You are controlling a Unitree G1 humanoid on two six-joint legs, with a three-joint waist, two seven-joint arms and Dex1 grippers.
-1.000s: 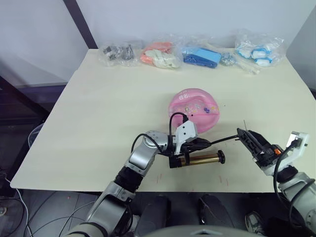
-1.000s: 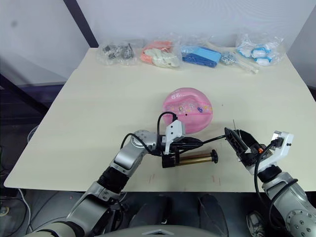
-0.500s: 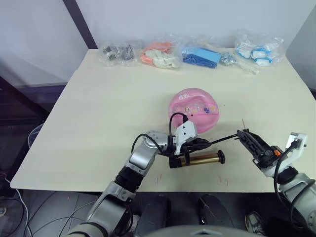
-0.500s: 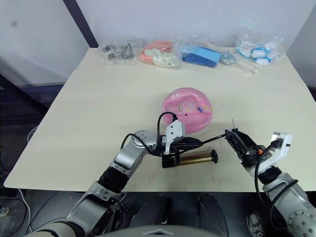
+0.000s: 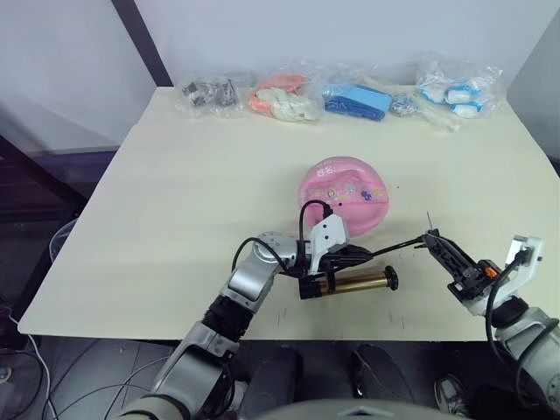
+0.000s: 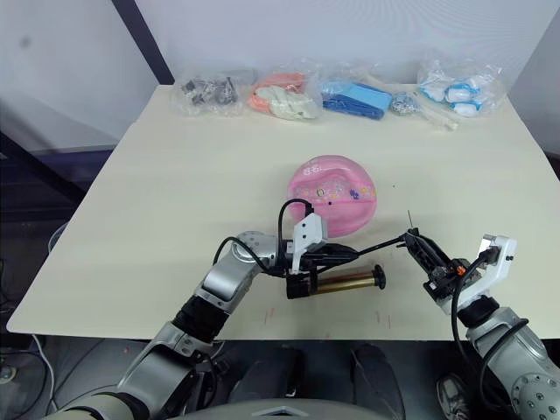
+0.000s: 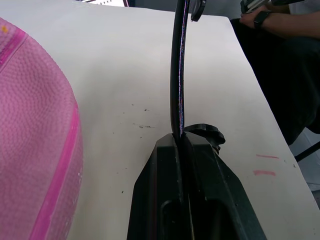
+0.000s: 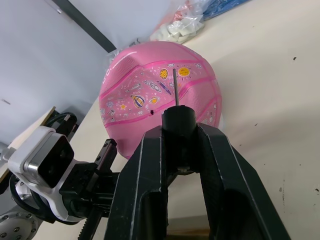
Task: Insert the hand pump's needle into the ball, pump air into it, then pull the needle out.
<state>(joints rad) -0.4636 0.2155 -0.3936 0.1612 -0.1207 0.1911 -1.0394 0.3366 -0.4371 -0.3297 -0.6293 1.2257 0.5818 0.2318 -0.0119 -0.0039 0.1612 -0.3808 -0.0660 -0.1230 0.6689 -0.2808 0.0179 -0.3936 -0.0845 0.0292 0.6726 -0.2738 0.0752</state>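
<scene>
Left gripper [image 5: 352, 255] sits at the near centre of the table [image 5: 175, 201], fingers pressed together on the hand pump's thin black hose [image 7: 178, 75]; in the left wrist view the hose runs straight out from between the two closed black fingers [image 7: 160, 200].

Hand pump [image 5: 354, 283] lies flat on the table just near of the left gripper: gold-bronze cylinder, long axis left-right, black cap at each end, black handle knob at its right end.

Hose runs from the pump's left end through the left gripper's closed fingers, then stretches rightward above the table to the right gripper [image 5: 440, 251].

Right gripper is at the near right, off the table surface, pinching the small black fitting [image 8: 178, 121] at the hose tip. Needle [image 8: 175, 86] stands up out of that fitting, bare and in free air, not in the ball.

Ball [image 5: 344, 192] rests on the table centre, far of the pump and left gripper, pink with cartoon prints, top looks dented. Small black valve hole [image 8: 151, 113] faces the right wrist camera. Needle tip is well apart from it.

Five clear plastic bags [image 5: 289, 96] of small parts line the far edge of the table. A person's arm [image 7: 285, 22] shows past the table's edge in the left wrist view.
</scene>
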